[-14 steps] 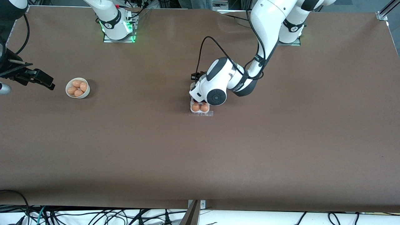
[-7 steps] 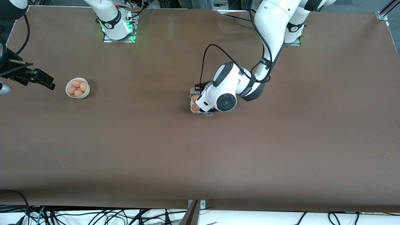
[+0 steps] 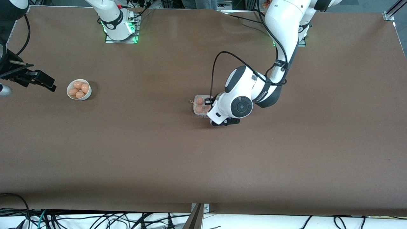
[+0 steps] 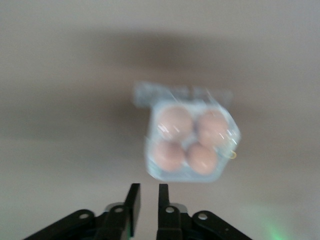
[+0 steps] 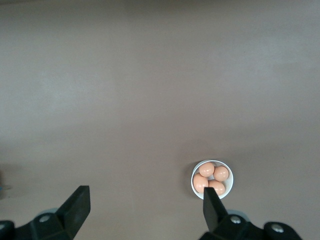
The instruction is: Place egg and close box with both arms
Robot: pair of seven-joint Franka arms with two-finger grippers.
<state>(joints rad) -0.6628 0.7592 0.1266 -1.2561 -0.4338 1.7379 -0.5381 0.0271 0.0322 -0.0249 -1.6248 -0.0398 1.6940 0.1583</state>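
left gripper (image 3: 222, 123) hangs well above the worktop (image 3: 203, 159) beside the box (image 3: 200, 106), at the edge nearer the front camera; right gripper (image 3: 35, 81) waits near the bowl (image 3: 79, 89). left wrist view: fingers (image 4: 133, 200) narrowly parted, holding nothing, the lidded box (image 4: 190, 140) with four eggs (image 4: 172, 122) apart from them. right wrist view: right gripper (image 5: 145, 205) spread wide above the bowl (image 5: 212, 179).
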